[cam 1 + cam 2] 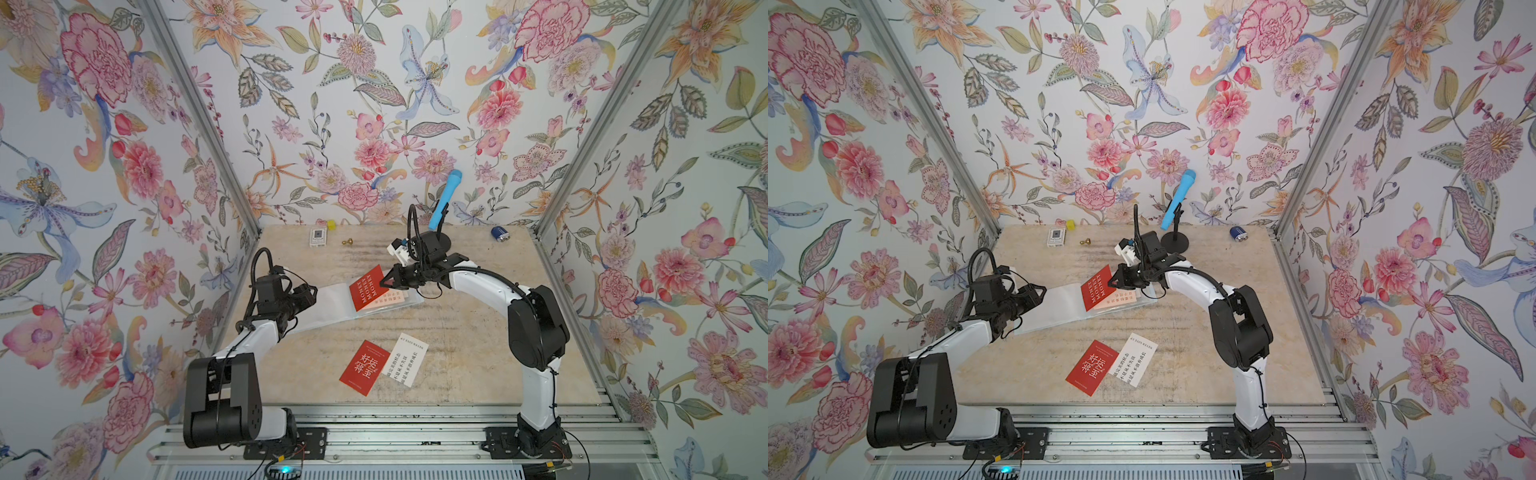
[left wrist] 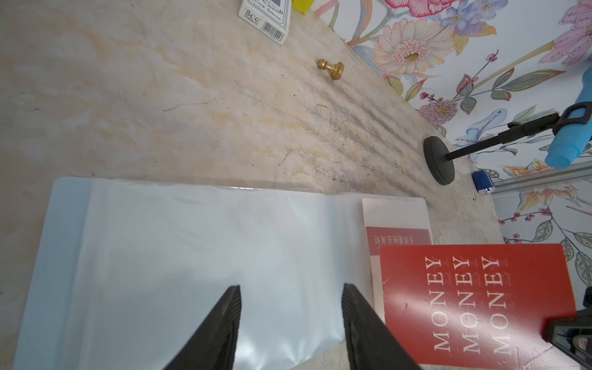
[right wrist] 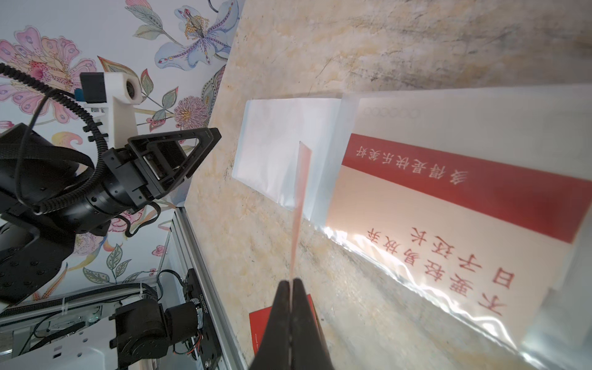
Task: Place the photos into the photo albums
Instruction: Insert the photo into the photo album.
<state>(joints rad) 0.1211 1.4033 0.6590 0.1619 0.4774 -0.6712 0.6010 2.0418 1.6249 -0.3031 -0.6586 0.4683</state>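
Observation:
The pale blue photo album (image 1: 332, 305) (image 1: 1059, 309) (image 2: 192, 240) (image 3: 282, 150) lies open on the table. A pale pink photo with a red band (image 1: 395, 301) (image 2: 394, 217) (image 3: 448, 224) sits inside its clear sleeve page. My right gripper (image 1: 385, 282) (image 1: 1113, 282) (image 3: 291, 283) is shut on one edge of the red "MONEY" photo (image 1: 368, 287) (image 1: 1097, 288) (image 2: 474, 304), held tilted over that page. My left gripper (image 1: 312, 291) (image 1: 1040, 293) (image 2: 290, 288) stands open low over the album's blank left page. A red photo (image 1: 365, 368) (image 1: 1092, 368) and a white photo (image 1: 405, 359) (image 1: 1133, 359) lie loose near the front.
Along the back edge stand a small white box (image 1: 318, 237), a yellow cube (image 1: 331, 225), a gold pawn (image 1: 345, 241), a blue microphone (image 1: 444, 199) on a black stand, and a blue battery (image 1: 498, 232). Floral walls close in three sides.

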